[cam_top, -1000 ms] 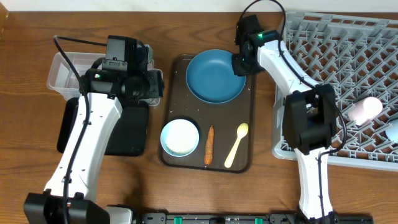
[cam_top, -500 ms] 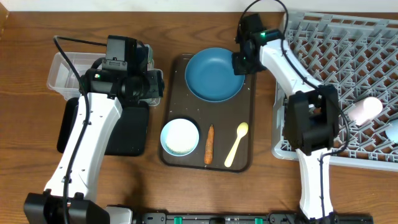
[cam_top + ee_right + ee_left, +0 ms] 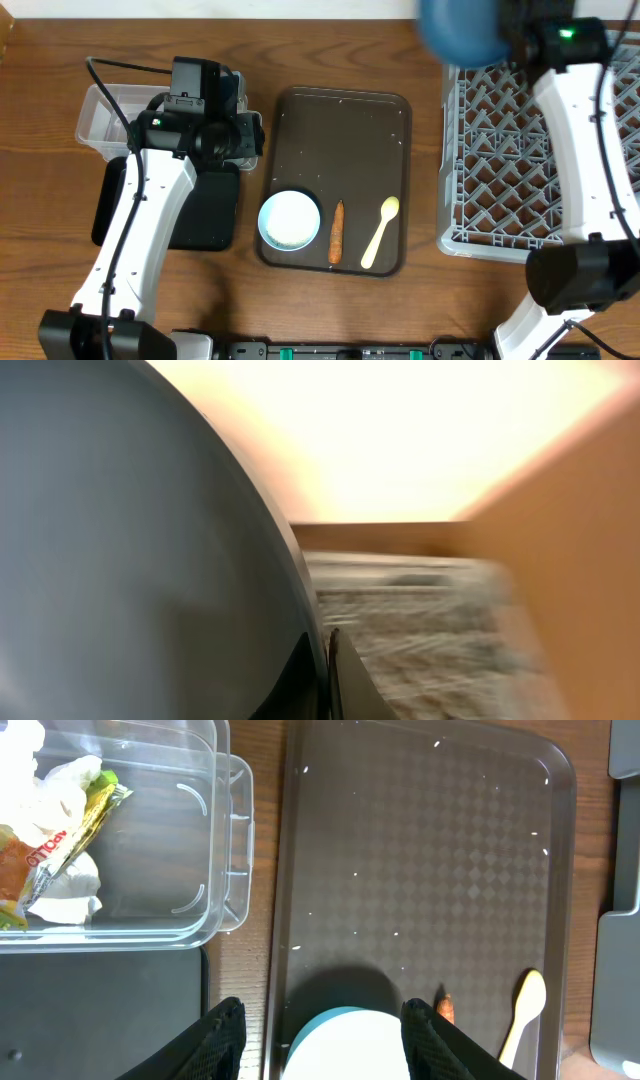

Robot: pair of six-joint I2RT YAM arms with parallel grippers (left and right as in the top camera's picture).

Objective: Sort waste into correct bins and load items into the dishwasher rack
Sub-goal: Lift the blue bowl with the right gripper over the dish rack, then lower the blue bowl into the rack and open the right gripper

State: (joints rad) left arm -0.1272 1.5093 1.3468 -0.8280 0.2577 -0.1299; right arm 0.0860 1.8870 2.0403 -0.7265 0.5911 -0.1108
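Wood-grain counter (image 3: pixel 40 200) fills my overhead feed. The brown tray (image 3: pixel 345 130) sits in the middle, the rack (image 3: pixel 510 170) to its right, and the tub (image 3: pixel 100 100) and black tray (image 3: pixel 215 215) to its left.

From above, the blue bowl (image 3: pixel 462 25) is a blur up over the rack's far corner nearest the brown tray, carried on my right arm. The white bowl (image 3: pixel 290 220), carrot (image 3: pixel 337 232) and spoon (image 3: pixel 380 232) lie in a row along the brown tray's near end. The overhead hides both pincers behind the wrists.

My left wrist camera makes up for that. The left pincer (image 3: pixel 323 1005) is released, fingers (image 3: pixel 225 1040) well apart, above the tub's right edge. It also shows what the overhead cannot: tissues (image 3: pixel 60 890) and a wrapper (image 3: pixel 80 815) lying in the tub, and rice (image 3: pixel 437 742) scattered over the brown tray. The wrapper carries red print, too small for me to read.

My right wrist camera is smeared, but the right pincer (image 3: pixel 325 680) looks clenched on the blue bowl's rim. The bowl fills the left of that view and the rack is a grey blur beyond.
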